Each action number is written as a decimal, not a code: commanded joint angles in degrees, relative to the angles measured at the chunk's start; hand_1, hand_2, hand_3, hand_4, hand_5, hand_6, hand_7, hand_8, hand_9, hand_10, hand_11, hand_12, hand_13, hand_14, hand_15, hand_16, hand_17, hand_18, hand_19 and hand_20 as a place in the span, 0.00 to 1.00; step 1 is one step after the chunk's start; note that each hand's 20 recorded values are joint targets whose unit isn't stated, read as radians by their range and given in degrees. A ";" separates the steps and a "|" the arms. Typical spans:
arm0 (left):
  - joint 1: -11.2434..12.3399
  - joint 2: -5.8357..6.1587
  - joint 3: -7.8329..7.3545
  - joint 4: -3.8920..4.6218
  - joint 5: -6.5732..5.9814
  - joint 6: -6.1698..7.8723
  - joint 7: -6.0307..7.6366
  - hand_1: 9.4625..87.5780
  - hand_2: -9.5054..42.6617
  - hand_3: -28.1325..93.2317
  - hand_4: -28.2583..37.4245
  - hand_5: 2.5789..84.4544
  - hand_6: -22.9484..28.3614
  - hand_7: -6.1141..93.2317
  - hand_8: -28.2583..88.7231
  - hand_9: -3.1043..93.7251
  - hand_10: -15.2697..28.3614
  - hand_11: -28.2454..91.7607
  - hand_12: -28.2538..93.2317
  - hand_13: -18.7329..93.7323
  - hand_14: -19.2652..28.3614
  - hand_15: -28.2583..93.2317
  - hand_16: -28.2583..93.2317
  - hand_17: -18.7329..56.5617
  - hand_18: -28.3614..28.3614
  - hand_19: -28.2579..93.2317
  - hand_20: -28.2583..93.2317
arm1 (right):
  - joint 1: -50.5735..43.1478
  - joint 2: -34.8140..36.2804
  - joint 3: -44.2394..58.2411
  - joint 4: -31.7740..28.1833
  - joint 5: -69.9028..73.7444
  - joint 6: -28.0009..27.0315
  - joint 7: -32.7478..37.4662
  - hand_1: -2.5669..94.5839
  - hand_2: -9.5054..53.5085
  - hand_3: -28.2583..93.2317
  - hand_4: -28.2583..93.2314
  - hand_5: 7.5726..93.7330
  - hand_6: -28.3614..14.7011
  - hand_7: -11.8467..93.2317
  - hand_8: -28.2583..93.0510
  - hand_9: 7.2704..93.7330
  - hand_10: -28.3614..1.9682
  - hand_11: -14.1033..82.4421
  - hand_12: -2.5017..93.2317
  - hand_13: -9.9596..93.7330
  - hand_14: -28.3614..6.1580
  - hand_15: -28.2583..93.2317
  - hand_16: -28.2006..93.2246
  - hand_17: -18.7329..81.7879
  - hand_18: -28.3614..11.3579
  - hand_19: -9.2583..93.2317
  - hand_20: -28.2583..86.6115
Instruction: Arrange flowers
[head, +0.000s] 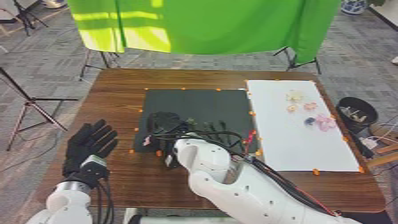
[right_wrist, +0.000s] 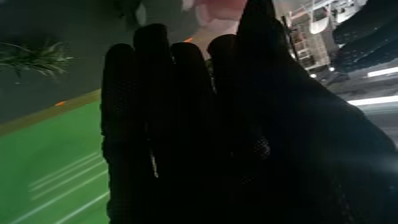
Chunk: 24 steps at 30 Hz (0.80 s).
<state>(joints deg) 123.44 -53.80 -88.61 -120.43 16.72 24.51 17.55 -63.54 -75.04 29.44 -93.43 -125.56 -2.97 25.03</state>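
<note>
My right hand (head: 165, 123) is over the left part of the black mat (head: 173, 99). Its glove, a right hand (right_wrist: 191, 115) with straight fingers close together, also fills much of the right wrist view. Dark green sprigs (head: 211, 129) lie on the mat beside it, and a spiky green plant (right_wrist: 37, 58) shows past the fingers. A pink flower-like shape (right_wrist: 220, 11) is beyond the fingertips; whether they touch it I cannot tell. Pale yellow (head: 295, 95) and pink flowers (head: 326, 121) lie on the white sheet (head: 306, 150). At the table's left, my left hand (head: 91, 141) is open.
Orange markers edge the mat and sheet on the brown table (head: 120, 100). A black bin (head: 357, 111) stands off the right edge. Dark cables run along my right forearm across the mat's near right corner. Behind the table hangs a green cloth (head: 204, 30).
</note>
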 joint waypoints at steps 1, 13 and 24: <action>3.13 -1.50 -2.24 -1.40 0.64 -1.83 0.34 0.28 0.45 0.81 0.00 0.47 0.68 0.27 0.15 0.40 0.74 0.53 0.32 0.40 0.80 0.66 0.14 0.17 0.80 0.60 0.31 | -4.84 4.02 6.42 -8.40 3.34 0.33 -0.08 0.50 0.00 0.92 0.00 0.59 0.62 0.28 0.13 0.59 0.47 0.23 0.16 0.64 0.49 0.40 0.39 0.47 0.29 0.74 0.43; 7.30 -2.41 -5.88 -2.97 1.55 -2.77 4.24 0.28 0.47 0.81 0.00 0.51 0.67 0.26 0.16 0.43 0.75 0.52 0.32 0.42 0.80 0.65 0.14 0.17 0.80 0.60 0.31 | -15.44 22.07 30.94 -16.42 6.60 -5.51 -0.29 0.39 0.00 0.92 0.01 0.45 0.56 0.25 0.14 0.43 0.37 0.20 0.17 0.50 0.40 0.36 0.39 0.40 0.29 0.67 0.41; 6.68 -2.67 -4.72 -1.25 1.38 -7.53 5.19 0.27 0.46 0.82 0.00 0.51 0.67 0.26 0.16 0.43 0.75 0.51 0.32 0.42 0.79 0.64 0.14 0.17 0.80 0.59 0.31 | -31.28 29.67 47.87 -19.05 5.34 1.91 10.77 0.39 0.06 0.91 0.02 0.48 0.58 0.26 0.14 0.45 0.40 0.20 0.16 0.51 0.39 0.35 0.40 0.40 0.27 0.64 0.41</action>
<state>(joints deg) 129.35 -55.90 -93.88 -121.87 17.68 17.78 21.97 -86.55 -49.13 69.47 -112.12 -118.69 -1.23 33.39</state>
